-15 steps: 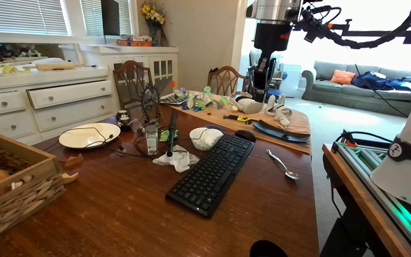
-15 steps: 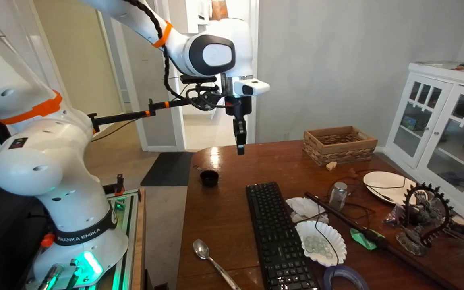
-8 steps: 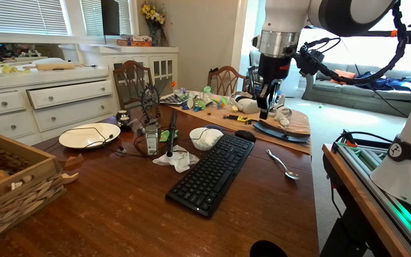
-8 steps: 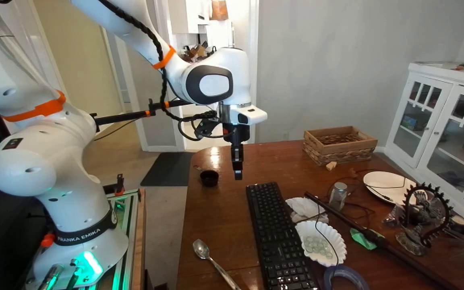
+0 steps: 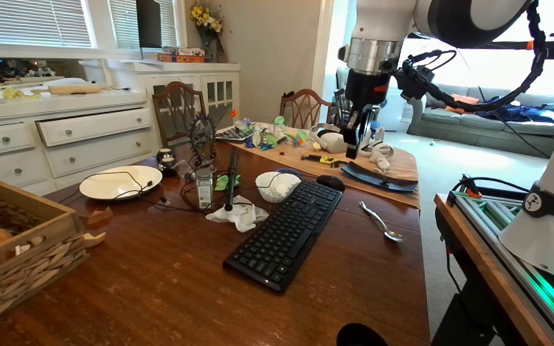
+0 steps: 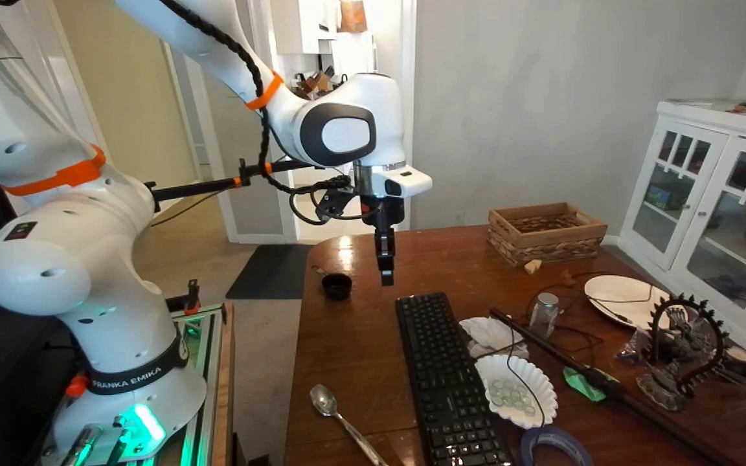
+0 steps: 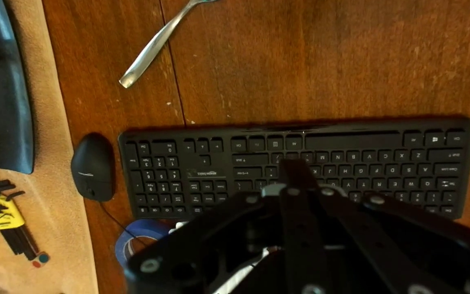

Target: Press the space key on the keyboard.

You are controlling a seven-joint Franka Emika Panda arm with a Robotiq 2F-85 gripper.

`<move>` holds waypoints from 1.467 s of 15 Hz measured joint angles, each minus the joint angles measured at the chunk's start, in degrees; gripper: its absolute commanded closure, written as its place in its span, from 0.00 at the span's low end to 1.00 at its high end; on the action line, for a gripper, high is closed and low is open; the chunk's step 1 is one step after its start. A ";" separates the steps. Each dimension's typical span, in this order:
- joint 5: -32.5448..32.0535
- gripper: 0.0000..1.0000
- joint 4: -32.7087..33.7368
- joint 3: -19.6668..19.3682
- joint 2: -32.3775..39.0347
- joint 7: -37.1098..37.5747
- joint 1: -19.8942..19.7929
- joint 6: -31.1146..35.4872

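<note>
The black keyboard [image 7: 214, 173] lies flat on the wooden table and shows in both exterior views [image 5: 286, 230] [image 6: 444, 382]. In the wrist view its long space key [image 7: 353, 141] is at the near-top row, with the letter rows below it. My gripper [image 7: 298, 169] is shut and empty, its fingertips together. In the wrist view the tips appear over the keys just left of and below the space key and hide a few keys. In both exterior views the gripper [image 5: 352, 151] [image 6: 386, 277] points down and hangs well above the table, apart from the keyboard.
A black mouse [image 7: 93, 166], blue tape roll [image 7: 143, 232] and silver spoon [image 6: 347, 421] lie near the keyboard. A white fluted bowl [image 6: 519, 391], white cloth [image 5: 241, 214], glass jar [image 6: 544, 314] and dark pole [image 5: 232, 180] stand or lie along its far side. A small black cup [image 6: 336, 285] is nearby.
The arm has come down from a higher position during the first half second. Since then the gripper has shifted only slightly sideways, toward the keyboard's side. The keyboard has not moved.
</note>
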 measured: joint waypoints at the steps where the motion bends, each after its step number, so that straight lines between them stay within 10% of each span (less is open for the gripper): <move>1: 0.00 1.00 -0.05 -0.35 0.71 -0.33 -0.03 1.56; 11: -0.07 1.00 -0.73 -3.40 20.21 -1.62 1.42 25.24; 22: 2.39 1.00 4.51 -19.15 35.69 0.53 18.01 38.23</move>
